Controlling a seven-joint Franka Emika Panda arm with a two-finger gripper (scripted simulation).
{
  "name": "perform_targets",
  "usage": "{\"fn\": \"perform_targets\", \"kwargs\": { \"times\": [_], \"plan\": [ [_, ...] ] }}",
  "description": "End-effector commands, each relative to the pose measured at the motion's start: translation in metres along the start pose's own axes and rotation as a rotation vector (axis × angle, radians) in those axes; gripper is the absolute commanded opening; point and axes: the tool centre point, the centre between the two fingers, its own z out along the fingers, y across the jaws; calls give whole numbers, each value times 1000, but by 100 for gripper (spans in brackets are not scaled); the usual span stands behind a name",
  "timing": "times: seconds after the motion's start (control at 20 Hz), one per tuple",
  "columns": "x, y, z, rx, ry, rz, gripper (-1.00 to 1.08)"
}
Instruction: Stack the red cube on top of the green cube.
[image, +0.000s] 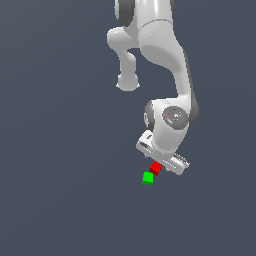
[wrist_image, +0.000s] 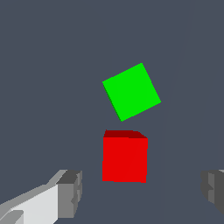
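The red cube (image: 156, 168) rests on the grey floor directly under the white gripper (image: 161, 164). Close beside it, toward the exterior view's left and nearer the camera, the green cube (image: 148, 178) also rests on the floor. In the wrist view the red cube (wrist_image: 124, 157) lies between the two grey fingertips (wrist_image: 71, 192), with a clear gap on each side. The green cube (wrist_image: 131, 92) is just beyond it, turned at an angle and apart from it. My gripper (wrist_image: 142, 192) is open and touches neither cube.
The plain dark grey floor (image: 60, 190) surrounds both cubes. The white arm (image: 160, 55) rises above the gripper toward the top of the exterior view.
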Motion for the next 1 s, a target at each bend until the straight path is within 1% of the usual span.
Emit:
{"fn": "perform_targets", "kwargs": {
  "times": [0.0,0.5,0.95],
  "plan": [
    [1,-5,2,1,0,20,100],
    [2,-8,8,1,0,31,100],
    [2,-7,49,1,0,33,100]
  ]
}}
